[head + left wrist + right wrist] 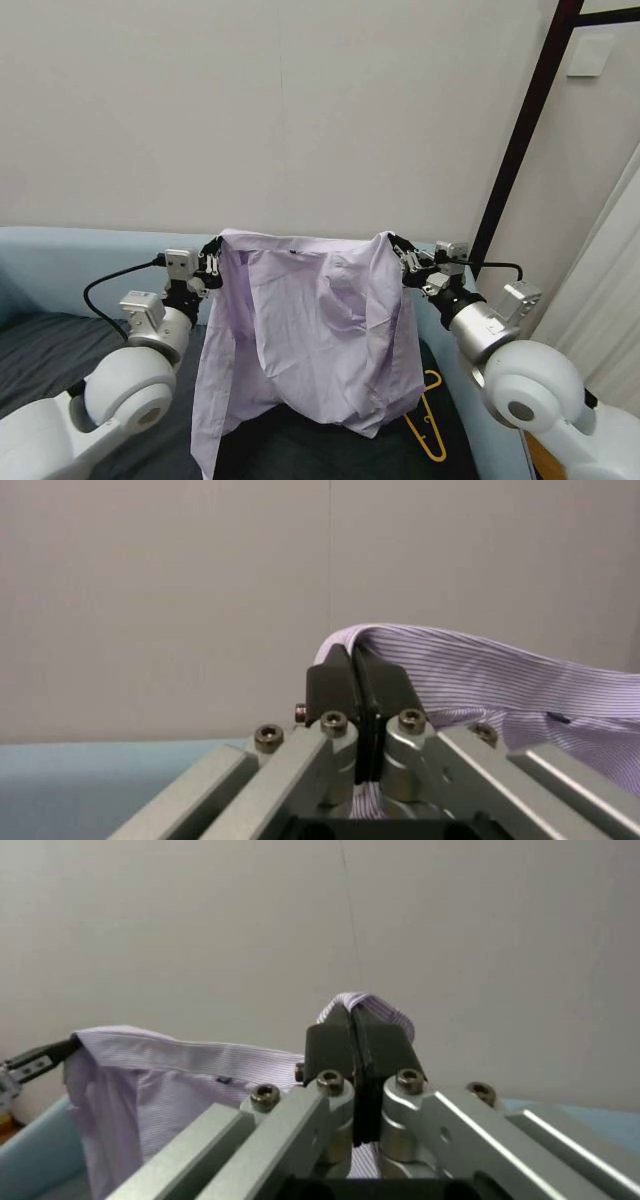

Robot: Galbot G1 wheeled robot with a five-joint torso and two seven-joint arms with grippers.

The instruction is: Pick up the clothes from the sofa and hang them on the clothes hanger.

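A pale lilac striped shirt (310, 330) hangs spread between my two grippers, above the sofa. My left gripper (213, 262) is shut on one shoulder of the shirt (480, 679), with cloth pinched between its black pads (335, 686). At the other shoulder my right gripper (398, 256) is shut on the shirt (180, 1065) in the same way, its pads (385, 1042) pressed together on a fold. A yellow clothes hanger (430, 415) lies on the sofa seat below the shirt's right side, partly hidden by the hem.
The light blue sofa (60, 255) has a dark grey seat cover (50, 350). A plain white wall rises behind. A dark vertical post (520, 140) stands at the right, with pale curtain (610, 300) beside it.
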